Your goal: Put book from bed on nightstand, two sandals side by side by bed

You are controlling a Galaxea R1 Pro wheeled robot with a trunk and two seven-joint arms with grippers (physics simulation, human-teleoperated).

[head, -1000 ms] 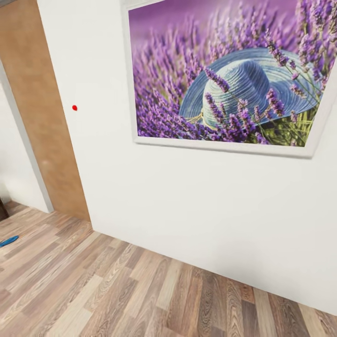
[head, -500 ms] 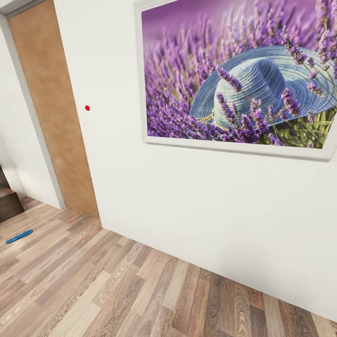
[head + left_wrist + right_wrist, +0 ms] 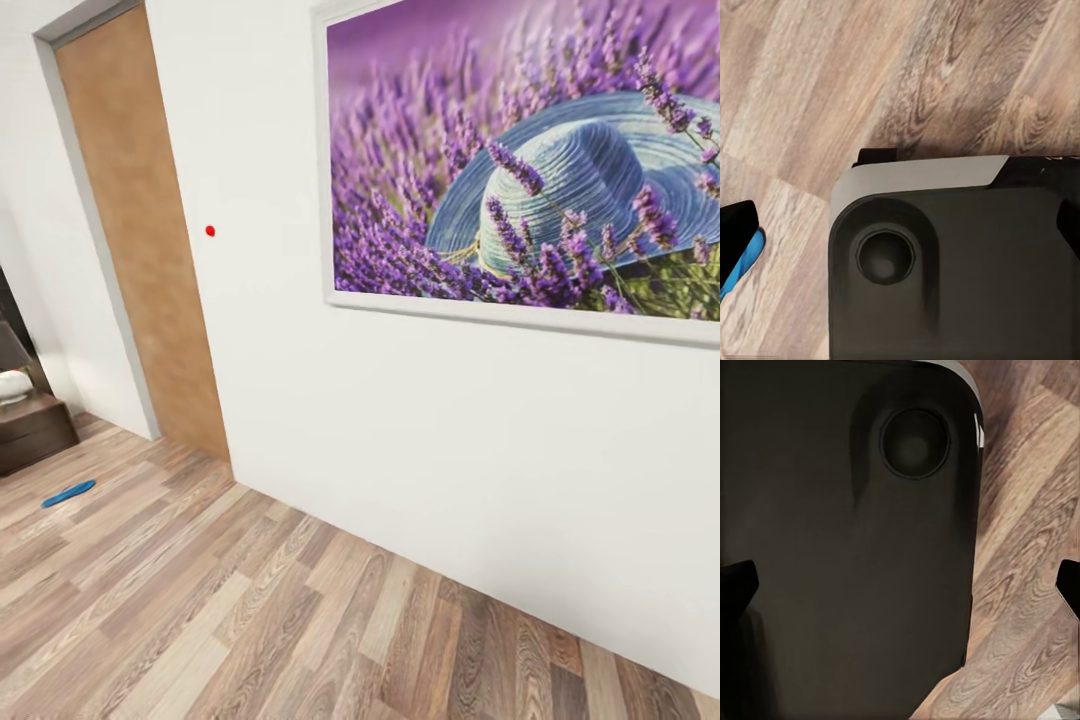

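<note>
Straight ahead in the head view stands a plain white wall (image 3: 400, 440) bearing a large white-framed picture of purple lavender around a blue woven sun hat (image 3: 530, 170); no lettering or label can be read on it or anywhere else. A small red dot (image 3: 210, 231) sits on the wall between the picture and a tan wooden sliding door (image 3: 140, 230) at the left. Light wood-plank floor (image 3: 250, 610) runs along the wall's foot.

Far left, one bright blue flip-flop sandal (image 3: 68, 493) lies flat on the planks, well apart from the wall and near a low dark-brown wooden nightstand (image 3: 35, 432) at the picture's edge. A white rounded object (image 3: 14, 385), cut off by the edge, rests on the nightstand's top.

From the left wrist, a black fingertip (image 3: 736, 225) enters at one edge with a bit of blue sandal (image 3: 742, 259) showing past it, on the floor below; the left gripper's fingers do not clamp it. Beneath is the robot's dark base with a grey rim (image 3: 960, 262).

From the right wrist, two black fingertips (image 3: 735, 585) sit at opposite edges, spread wide and holding nothing, over the same dark base (image 3: 832, 547).
</note>
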